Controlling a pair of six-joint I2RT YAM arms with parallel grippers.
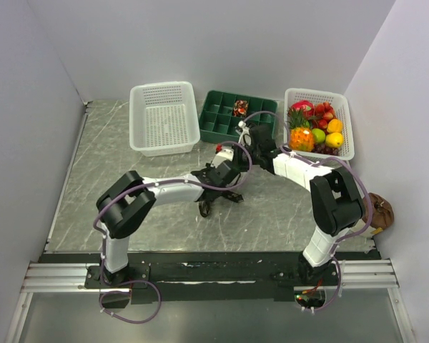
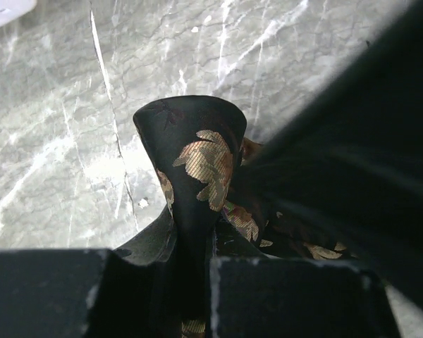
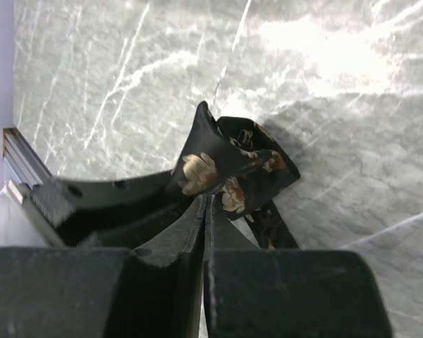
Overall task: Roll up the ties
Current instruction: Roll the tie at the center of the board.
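A black necktie with tan flower pattern (image 1: 206,207) is bunched at mid-table between both grippers, a dark end trailing onto the marble. My left gripper (image 1: 220,176) is shut on a fold of it; in the left wrist view the tie (image 2: 197,155) loops up out of the jaws of the left gripper (image 2: 197,246). My right gripper (image 1: 234,157) is shut, pinching the tie's edge; in the right wrist view the tie (image 3: 233,169) bunches just beyond the tips of the right gripper (image 3: 206,201). A small rolled reddish-dark tie (image 1: 240,108) sits in the green tray.
An empty white basket (image 1: 139,121) stands at the back left. A green divided tray (image 1: 214,128) is at the back centre. A white basket (image 1: 347,128) of toy fruit is at the back right. A brown object (image 1: 379,211) lies by the right wall.
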